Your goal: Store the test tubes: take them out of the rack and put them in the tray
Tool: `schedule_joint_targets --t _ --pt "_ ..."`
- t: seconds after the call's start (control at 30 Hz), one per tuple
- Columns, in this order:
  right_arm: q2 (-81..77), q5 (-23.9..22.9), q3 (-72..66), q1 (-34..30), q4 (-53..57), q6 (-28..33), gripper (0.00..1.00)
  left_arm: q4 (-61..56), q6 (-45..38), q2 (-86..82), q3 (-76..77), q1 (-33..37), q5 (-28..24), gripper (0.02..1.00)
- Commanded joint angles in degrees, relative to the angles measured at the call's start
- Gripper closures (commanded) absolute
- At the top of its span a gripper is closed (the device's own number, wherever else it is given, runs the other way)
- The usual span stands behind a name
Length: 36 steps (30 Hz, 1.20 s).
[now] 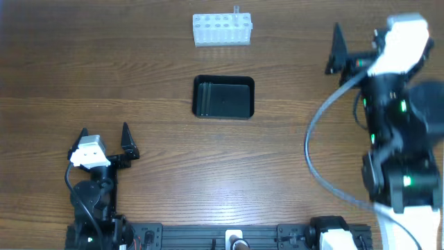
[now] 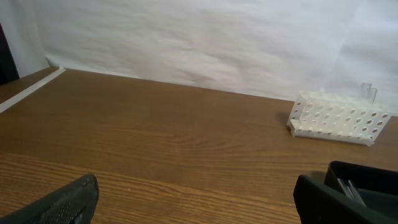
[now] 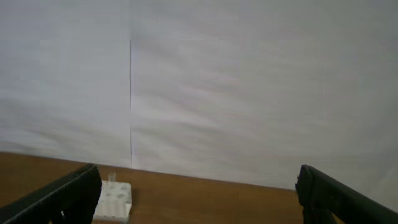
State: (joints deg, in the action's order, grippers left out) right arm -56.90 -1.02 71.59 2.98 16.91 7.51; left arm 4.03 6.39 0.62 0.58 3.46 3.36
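— So, where do the arms stand?
— The left gripper (image 1: 104, 130) sits low near the table's (image 1: 139, 201) near-left corner with its fingers apart. The right gripper (image 1: 357, 40) hangs toward the far-right edge, likewise spread, ready to pinch.
— And the goods?
— The black tray (image 1: 223, 79) lies mid-table, between arms and rack, which makes for a short carry. It may already hold clear tubes, though that's hard to tell. The white rack (image 1: 222, 31) stands by the far edge with one test tube (image 1: 236, 10) upright at its right end.
— The room?
— Wood-grain top, plain white wall (image 2: 186, 37) behind.
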Motion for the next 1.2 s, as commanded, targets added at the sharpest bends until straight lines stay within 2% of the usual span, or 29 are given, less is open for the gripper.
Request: schedule_joint_targets --t 0.03,0.23,0.43,0.53,0.67,0.73,0.93,1.13,1.2 --pt "-8.3 -0.6 6.1 2.8 1.1 -0.1 0.009 0.0 -1.0 -0.3 -0.2 0.2 -0.5 0.023" --pt "-18.9 -0.5 13.6 9.4 5.7 -0.2 0.009 0.0 -1.0 -0.3 -0.2 0.2 -0.5 0.023" --pt "-29.3 0.0 18.7 13.9 4.4 -0.9 0.007 0.0 -1.0 -0.3 -0.2 0.2 -0.5 0.020" --pt "-34.4 -4.2 20.4 15.1 2.5 -5.8 0.007 0.0 -1.0 -0.3 -0.2 0.2 -0.5 0.020" --pt "-41.4 -14.3 21.2 16.8 -1.3 -11.1 0.007 0.0 -1.0 -0.3 -0.2 0.2 -0.5 0.020" --pt "-44.7 -17.8 21.2 17.5 -4.0 -13.5 0.009 0.0 -1.0 -0.3 -0.2 0.2 -0.5 0.020" --pt "-54.8 -21.7 23.5 19.4 -9.3 -15.6 0.080 0.0 -1.0 -0.3 -0.2 0.2 -0.5 0.020" --pt "-65.1 -21.8 33.2 20.3 -9.2 -15.6 0.082 0.0 -1.0 -0.3 -0.2 0.2 -0.5 0.020" --pt "-68.2 -21.8 36.5 20.4 -8.9 -15.7 0.110 0.0 -1.0 -0.3 -0.2 0.2 -0.5 0.023"
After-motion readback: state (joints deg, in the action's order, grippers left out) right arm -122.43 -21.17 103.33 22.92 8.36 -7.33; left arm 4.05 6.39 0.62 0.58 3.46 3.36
